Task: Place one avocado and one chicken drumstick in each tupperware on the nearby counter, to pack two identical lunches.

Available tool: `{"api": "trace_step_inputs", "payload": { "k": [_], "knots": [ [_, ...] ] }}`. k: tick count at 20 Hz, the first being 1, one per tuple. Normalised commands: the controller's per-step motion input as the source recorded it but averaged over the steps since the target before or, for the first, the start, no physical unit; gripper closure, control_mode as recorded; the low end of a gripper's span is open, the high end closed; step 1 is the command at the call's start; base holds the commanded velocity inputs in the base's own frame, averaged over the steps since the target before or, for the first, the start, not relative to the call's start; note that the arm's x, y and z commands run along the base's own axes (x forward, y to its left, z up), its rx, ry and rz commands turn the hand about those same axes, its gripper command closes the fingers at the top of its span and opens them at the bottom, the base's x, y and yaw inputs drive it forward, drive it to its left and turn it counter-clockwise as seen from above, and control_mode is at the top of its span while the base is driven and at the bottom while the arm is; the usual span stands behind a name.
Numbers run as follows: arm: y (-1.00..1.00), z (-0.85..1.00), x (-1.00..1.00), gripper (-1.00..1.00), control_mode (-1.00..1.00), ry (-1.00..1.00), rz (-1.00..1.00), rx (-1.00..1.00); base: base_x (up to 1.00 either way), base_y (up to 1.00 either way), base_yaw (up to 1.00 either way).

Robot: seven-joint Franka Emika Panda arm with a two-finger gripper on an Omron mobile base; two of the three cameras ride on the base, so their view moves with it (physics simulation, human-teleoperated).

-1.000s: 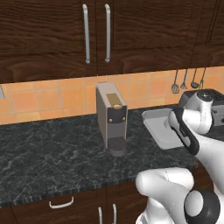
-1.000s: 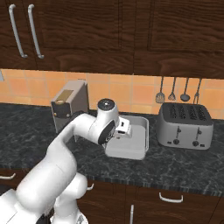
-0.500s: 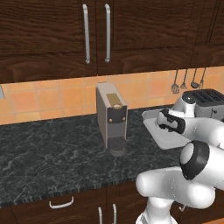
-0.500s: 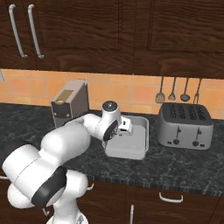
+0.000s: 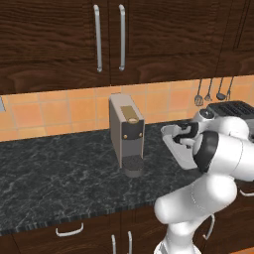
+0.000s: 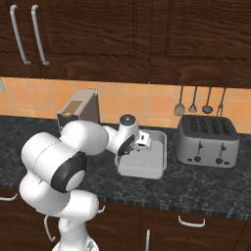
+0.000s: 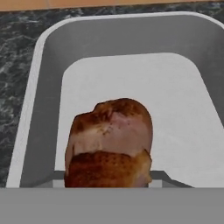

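Over the tupperware [image 7: 39, 87] on the counter [image 6: 206, 188], gripper [image 6: 143, 140] hangs with jaws clamped on a reddish-brown chicken drumstick [image 7: 109, 142], toaster [image 6: 207, 141] just beside the tray.

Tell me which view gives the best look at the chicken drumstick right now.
The hand view: the chicken drumstick looms large and unobstructed over the tupperware. In the left and right base views the arm and hand cover it; those views show just the tupperware on the counter.

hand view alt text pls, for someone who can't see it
A golden-brown chicken drumstick fills the lower centre, seen end-on above a pale grey tupperware with nothing else inside. Dark speckled counter shows along the left and top edges.
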Motion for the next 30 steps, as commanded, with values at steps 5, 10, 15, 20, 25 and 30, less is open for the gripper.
{"api": "trace_step_inputs", "payload": {
  "k": [5,10,15,20,25,30],
  "knots": [
    [-0.14,-0.35,0.41,1.0,-1.0,0.0,0.0,0.0,0.0,0.0,0.0],
    [0.0,-0.1,0.28,-1.0,-1.0,0.0,0.0,0.0,0.0,0.0,0.0],
    [0.0,0.49,0.0,-1.0,-1.0,0.0,0.0,0.0,0.0,0.0,0.0],
    [0.0,0.73,-0.2,-1.0,-1.0,0.0,-0.02,0.0,0.0,0.0,0.0],
    [0.13,0.56,-0.92,-1.0,-1.0,0.0,-0.05,0.0,0.0,0.0,0.0],
    [0.59,0.42,-1.0,-1.0,-1.0,-0.06,-0.02,0.0,0.0,0.0,0.0]
  ]
}}
